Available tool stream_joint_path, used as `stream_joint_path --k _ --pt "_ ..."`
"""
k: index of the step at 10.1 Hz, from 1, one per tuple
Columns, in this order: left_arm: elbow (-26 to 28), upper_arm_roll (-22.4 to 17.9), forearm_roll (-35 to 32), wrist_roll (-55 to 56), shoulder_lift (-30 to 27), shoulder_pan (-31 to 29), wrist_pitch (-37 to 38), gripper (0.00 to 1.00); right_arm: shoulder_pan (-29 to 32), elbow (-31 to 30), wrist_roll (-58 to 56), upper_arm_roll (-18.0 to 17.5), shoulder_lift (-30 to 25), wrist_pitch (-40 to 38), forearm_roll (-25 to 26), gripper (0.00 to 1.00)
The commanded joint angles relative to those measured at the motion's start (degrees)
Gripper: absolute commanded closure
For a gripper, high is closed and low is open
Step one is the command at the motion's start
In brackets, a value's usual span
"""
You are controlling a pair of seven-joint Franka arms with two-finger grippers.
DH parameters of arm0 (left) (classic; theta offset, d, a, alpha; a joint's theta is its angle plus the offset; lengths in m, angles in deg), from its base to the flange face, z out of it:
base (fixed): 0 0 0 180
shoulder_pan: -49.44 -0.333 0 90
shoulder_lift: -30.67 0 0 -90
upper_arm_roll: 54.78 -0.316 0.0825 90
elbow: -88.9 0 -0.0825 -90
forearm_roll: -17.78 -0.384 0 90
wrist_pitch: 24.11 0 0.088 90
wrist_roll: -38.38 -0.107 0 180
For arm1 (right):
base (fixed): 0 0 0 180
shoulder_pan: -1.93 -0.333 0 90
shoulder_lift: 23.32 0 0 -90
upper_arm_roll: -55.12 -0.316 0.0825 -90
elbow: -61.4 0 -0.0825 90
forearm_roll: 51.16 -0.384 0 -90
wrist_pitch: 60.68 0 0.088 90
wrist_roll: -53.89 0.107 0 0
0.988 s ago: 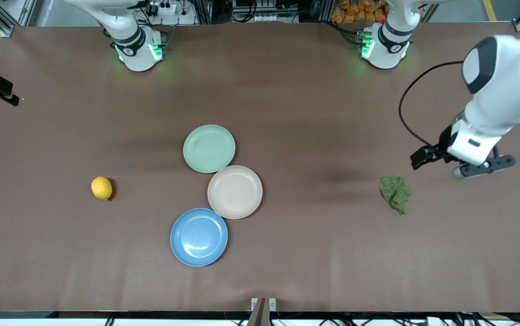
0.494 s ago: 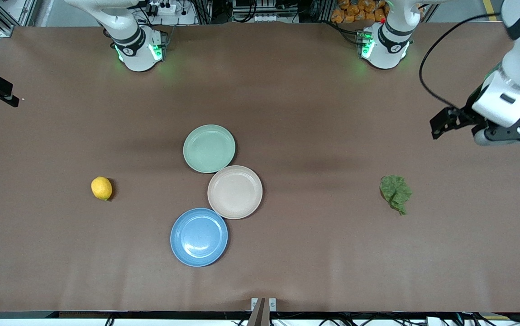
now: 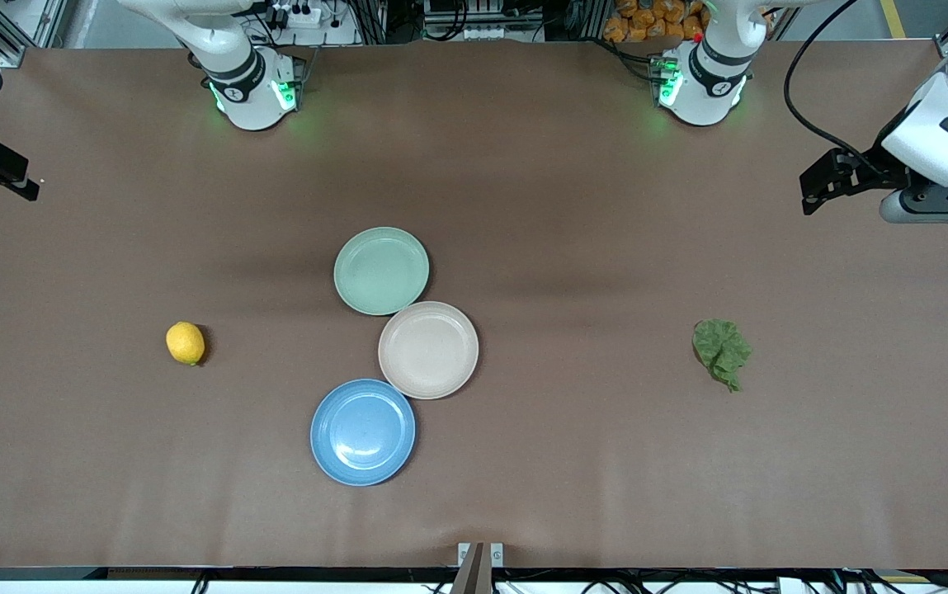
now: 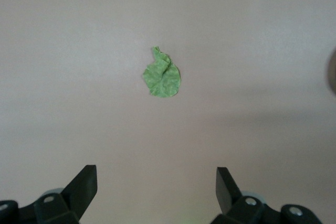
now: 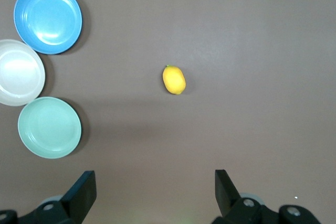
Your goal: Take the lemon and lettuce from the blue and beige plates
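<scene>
- Currently, the lemon lies on the bare brown table toward the right arm's end, well apart from the plates; the lettuce lies toward the left arm's end.
- Both the blue plate and the beige plate are empty, clustered mid-table with a mint-green plate.
- High over the table's edge, the left gripper has its jaws spread wide and holds nothing.
- Equally wide and empty, the right gripper hangs high above the lemon's end.
- Risk, as a judgement: the smooth, oval lemon could roll from a careless touch.
- Thin and wrinkled, the limp leaf might slip between fingertips or tear if pinched off-centre.
</scene>
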Motion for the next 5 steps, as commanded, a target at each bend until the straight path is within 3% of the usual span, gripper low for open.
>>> stream_joint_path --k 1,5 --pt "-1.08 0.69 -0.48 -1.44 0.21 -0.31 2.1 0.0 -0.17 1.03 2.03 -0.41 0.23 0.38 0.64 0.0" --pt "-1.17 0.61 1.62 -1.53 0.21 -0.57 2.1 0.0 -0.17 0.94 1.68 -0.32 -0.47 0.56 0.73 0.0"
